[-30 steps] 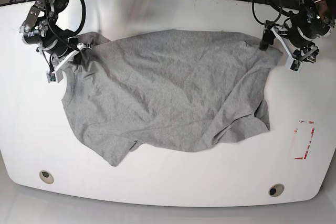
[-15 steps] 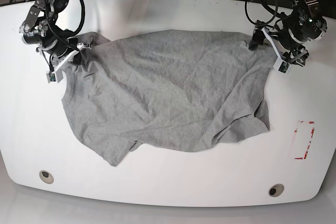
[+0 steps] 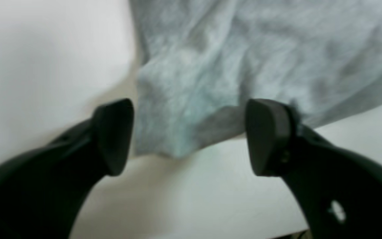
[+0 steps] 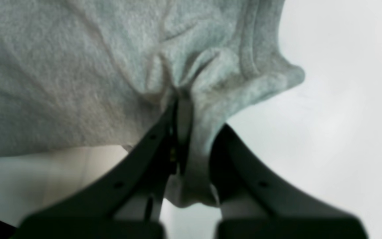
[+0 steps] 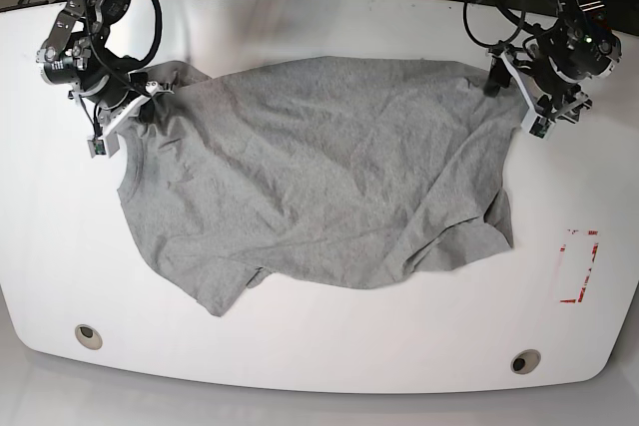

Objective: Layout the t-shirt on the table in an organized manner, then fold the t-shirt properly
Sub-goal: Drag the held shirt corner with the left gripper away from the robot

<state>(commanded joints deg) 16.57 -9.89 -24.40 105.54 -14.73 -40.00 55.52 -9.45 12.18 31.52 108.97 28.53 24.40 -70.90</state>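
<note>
Glossy white fills most of the overhead view: the counter [image 5: 319, 17] is a broad top with curved edges, two round grey grommets [image 5: 89, 335] near its front edge and a red dashed rectangle [image 5: 579, 266] toward the right side. Spread across the middle of the counter lies the t-shirt [image 5: 319, 182], heather-grey and wrinkled, mostly flat, with a folded-over flap along its lower right edge. At the upper left of the base view, the right end effector [image 5: 140, 107] is pressed together on a bunched fold of the t-shirt's hemmed corner; its wrist camera shows the grey cloth [image 4: 138, 59] pinched between the two dark fingers [image 4: 158, 132], with a loose lip of fabric hanging below them. At the upper right of the base view, the left end effector [image 5: 514, 87] sits at the shirt's far corner. Its wrist camera shows the left end effector [image 3: 191, 136] spread wide, one dark fingertip [image 3: 114, 132] on each side of a rumpled corner of the shirt [image 3: 244, 59] that rests on the white surface [image 3: 45, 49], not gripped.
</note>
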